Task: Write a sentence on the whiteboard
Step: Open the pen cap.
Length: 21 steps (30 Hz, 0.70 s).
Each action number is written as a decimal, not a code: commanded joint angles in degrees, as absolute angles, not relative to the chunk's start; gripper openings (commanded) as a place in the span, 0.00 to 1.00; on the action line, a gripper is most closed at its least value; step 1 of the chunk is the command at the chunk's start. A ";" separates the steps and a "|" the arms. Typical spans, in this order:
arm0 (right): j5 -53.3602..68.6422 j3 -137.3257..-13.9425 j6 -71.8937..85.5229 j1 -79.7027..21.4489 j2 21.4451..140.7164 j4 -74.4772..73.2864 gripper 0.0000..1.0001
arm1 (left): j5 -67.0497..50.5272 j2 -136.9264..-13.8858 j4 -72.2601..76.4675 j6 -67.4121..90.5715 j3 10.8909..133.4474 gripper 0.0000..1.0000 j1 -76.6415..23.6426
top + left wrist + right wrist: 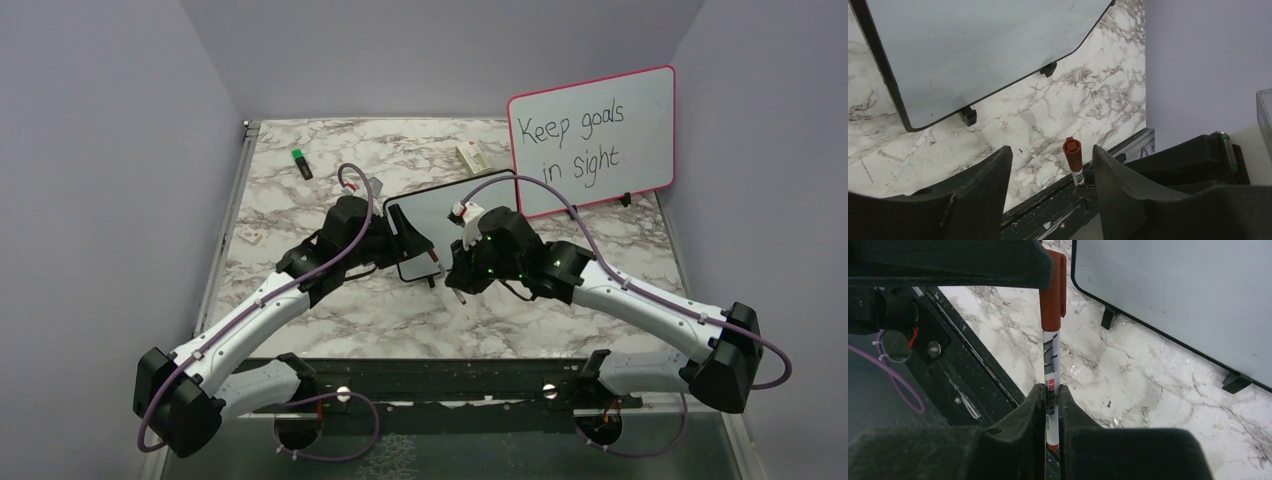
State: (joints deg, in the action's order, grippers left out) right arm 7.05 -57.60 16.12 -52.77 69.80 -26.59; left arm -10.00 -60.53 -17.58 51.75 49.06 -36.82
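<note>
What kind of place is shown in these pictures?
Probably a robot test booth: plain walls enclose a marble-patterned table; the left arm and right arm are mounted at its edge; the right gripper holds a marker.

White links, black joints, purple cables; right gripper black.

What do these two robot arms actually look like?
The left arm and right arm have white tubular links between bulky black joints, each with a purple cable running alongside. The fingers are chunky matte black wedges.
</note>
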 commanded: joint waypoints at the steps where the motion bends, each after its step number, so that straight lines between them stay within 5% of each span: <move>1: 5.44 -59.73 14.44 -54.33 70.92 -22.73 0.00 | -12.43 -61.35 -13.89 53.88 48.10 0.57 -37.12; 6: 5.36 -59.52 14.19 -55.14 71.02 -21.19 0.01 | -13.27 -62.11 -12.52 55.20 47.52 0.45 -37.41; 11: 5.02 -59.14 13.91 -55.37 71.02 -20.14 0.01 | -12.95 -60.80 -11.84 56.86 46.43 0.17 -37.43; 16: 5.96 -57.64 14.50 -55.44 70.49 -16.85 0.01 | -11.36 -58.66 -11.06 58.97 44.77 0.04 -37.42; 18: 6.08 -56.09 15.80 -55.46 69.54 -13.95 0.10 | -10.53 -57.64 -10.70 60.41 44.00 0.00 -37.40; 20: 5.58 -54.19 17.16 -55.42 68.22 -10.58 0.32 | -9.77 -56.53 -9.97 62.11 42.99 0.00 -37.44; 21: 4.83 -53.13 18.04 -55.41 67.44 -9.11 0.33 | -9.47 -55.99 -9.58 63.00 42.47 0.00 -37.42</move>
